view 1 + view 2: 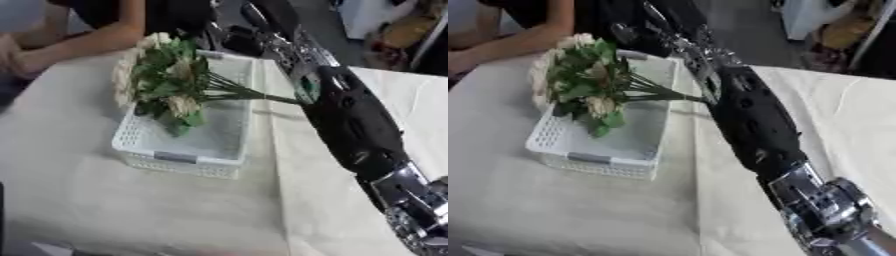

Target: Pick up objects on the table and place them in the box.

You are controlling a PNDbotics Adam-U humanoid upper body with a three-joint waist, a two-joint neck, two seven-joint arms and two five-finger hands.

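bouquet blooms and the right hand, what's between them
Only the bouquet's own green stems, running from the blooms across the white basket's right rim to the right hand. The left eye view shows it best.

I am reaching my right arm [354, 122], black-shelled with silver joints at the elbow end, in from the lower right corner and up across the middle. My right hand [308, 89] is open beside thin green stems. My left hand is showing nowhere
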